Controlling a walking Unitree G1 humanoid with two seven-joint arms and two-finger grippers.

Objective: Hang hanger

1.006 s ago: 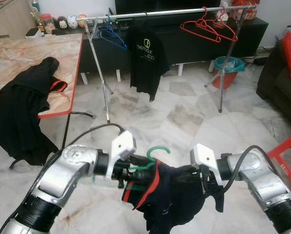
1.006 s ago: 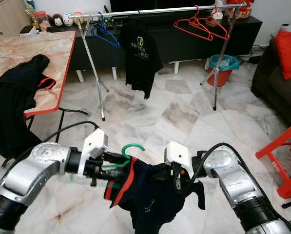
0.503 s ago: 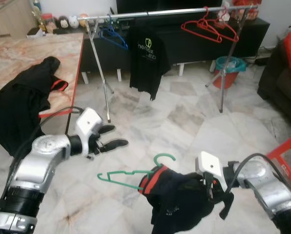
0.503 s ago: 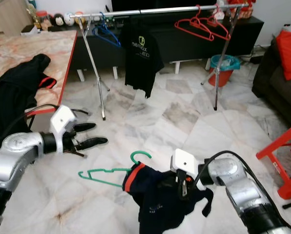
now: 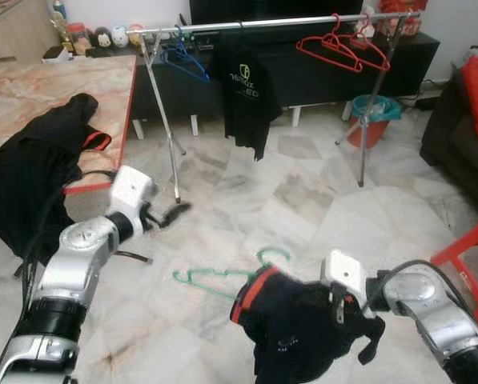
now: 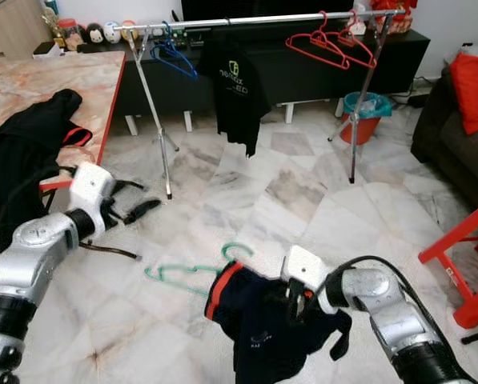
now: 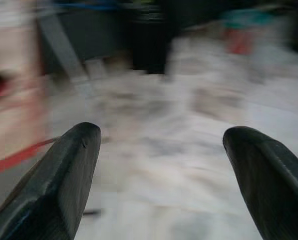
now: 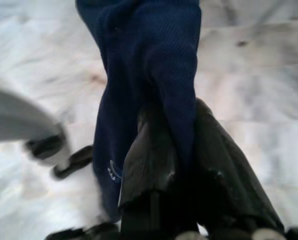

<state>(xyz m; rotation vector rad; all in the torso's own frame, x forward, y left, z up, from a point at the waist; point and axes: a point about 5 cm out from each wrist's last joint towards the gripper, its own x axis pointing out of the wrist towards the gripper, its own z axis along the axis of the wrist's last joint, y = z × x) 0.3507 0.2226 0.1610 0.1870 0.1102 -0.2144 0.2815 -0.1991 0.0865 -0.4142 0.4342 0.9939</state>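
Now the green hanger (image 5: 214, 278) hangs low over the marble floor (image 5: 303, 192), well short of the clothes rail (image 5: 279, 20), its far end inside the dark shirt (image 5: 299, 320) that the right gripper (image 8: 173, 150) pinches tight. The left gripper (image 5: 165, 214), jaws spread wide and empty, has swung from the hanger toward the table (image 5: 54, 96) since half a second ago. On the rail: one blue hanger (image 5: 182, 60), two red hangers (image 5: 343, 44), one black T-shirt (image 5: 245, 92). The teal-lined red bin (image 5: 375, 108) stands beneath the rail; its contents cannot be made out.

Glossy marble floor (image 5: 303, 192), thin green plastic hanger (image 5: 210, 278), soft matt dark cloth shirt (image 5: 303, 328), shiny metal rail (image 5: 279, 21).
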